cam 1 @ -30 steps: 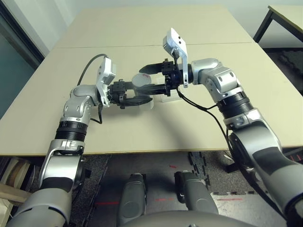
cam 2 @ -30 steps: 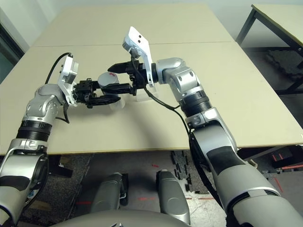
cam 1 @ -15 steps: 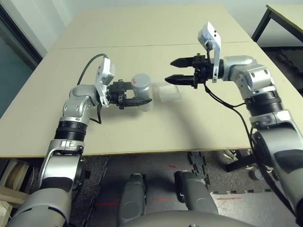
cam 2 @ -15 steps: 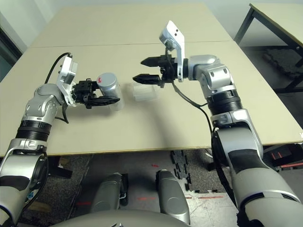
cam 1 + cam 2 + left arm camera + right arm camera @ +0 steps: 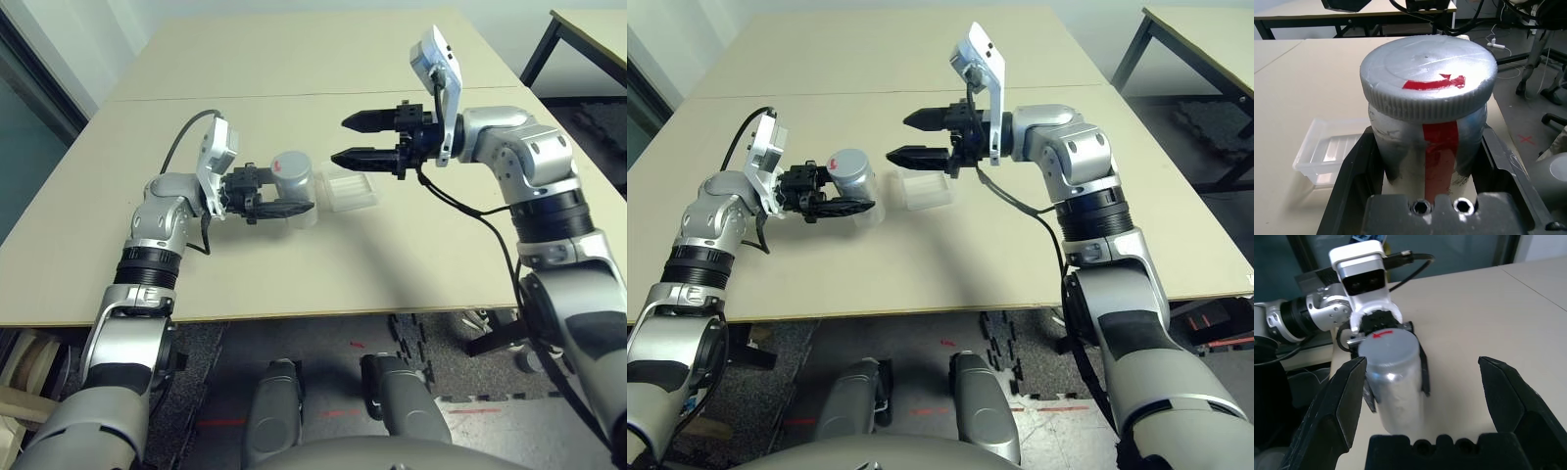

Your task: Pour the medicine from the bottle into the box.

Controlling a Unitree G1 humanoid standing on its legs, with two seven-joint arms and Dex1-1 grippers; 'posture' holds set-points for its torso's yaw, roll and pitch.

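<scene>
While no printed brand or wording can be read anywhere, the bottle (image 5: 1428, 122) carries red tape: a strip down its side and a red arrow-like mark across its grey ribbed cap (image 5: 1428, 78), which sits screwed on. The left gripper (image 5: 284, 202) is closed on the bottle's lower body, one black finger at each side, holding it upright, either above or on the worktop (image 5: 294, 264); which of the two cannot be told.

The box (image 5: 351, 190), clear and ribbed on its bottom, lies flat on the worktop just beside the bottle, on the side toward the robot's right. The right gripper (image 5: 355, 138) hangs in the air above the far side of the box with its two fingers spread wide and nothing between them.

From the left wrist view the tape strip, the cap's ribbing and the box's rounded rim are plain, and the box appears apart from the bottle. From the right wrist view the bottle is seen head-on between the spread fingers (image 5: 1337, 406), with the left arm's white camera housing (image 5: 1362, 267) behind it.

The worktop is a pale beige pair of tables pushed together, with a seam (image 5: 323, 95) running across. Another table (image 5: 588, 34) stands at the right, and the floor below is dark with red tape marks (image 5: 220, 421). Chairs and cables are visible in the background of the left wrist view.
</scene>
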